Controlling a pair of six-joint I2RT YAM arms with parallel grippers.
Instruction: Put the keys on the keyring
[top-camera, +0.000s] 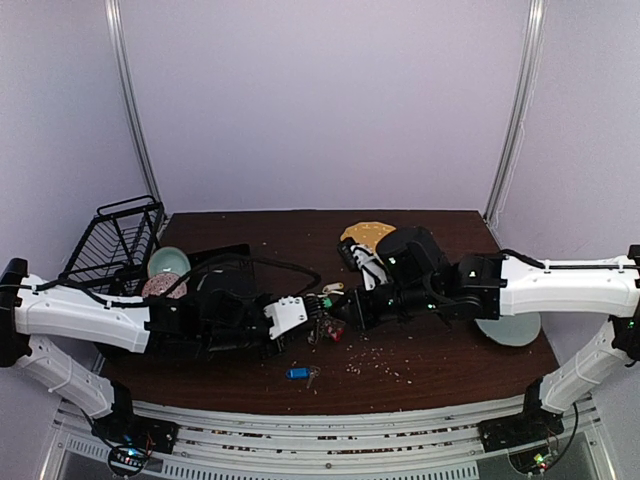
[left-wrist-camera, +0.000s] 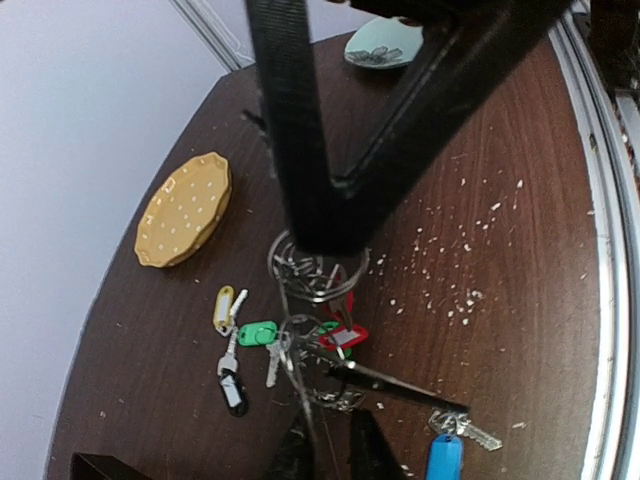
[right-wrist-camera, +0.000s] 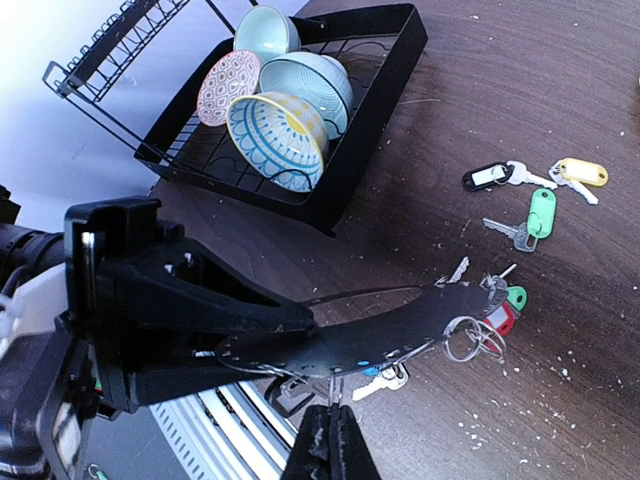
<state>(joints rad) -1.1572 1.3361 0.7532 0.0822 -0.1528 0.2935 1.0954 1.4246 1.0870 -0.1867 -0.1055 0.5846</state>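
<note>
Big thin grey keyring (left-wrist-camera: 305, 395): held up off table (left-wrist-camera: 520, 250), on edge. Red tag key (left-wrist-camera: 343, 338) right by it. Flat on table, close together: cream tag key (left-wrist-camera: 224, 308), green tag key (left-wrist-camera: 257, 333), black tag key (left-wrist-camera: 232, 385). Blue tag key (left-wrist-camera: 445, 458) apart.

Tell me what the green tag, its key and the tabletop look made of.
Green tag: glossy moulded plastic, judging by its even colour and sheen. Its key: bare silver metal, probably steel or nickel-plated; it glints. Tabletop: dark brown wood or wood-look laminate, with faint grain showing; which one is unclear.

Six keys (left-wrist-camera: 257, 333), four bowls (right-wrist-camera: 280, 135), one keyring (right-wrist-camera: 360, 292).
</note>
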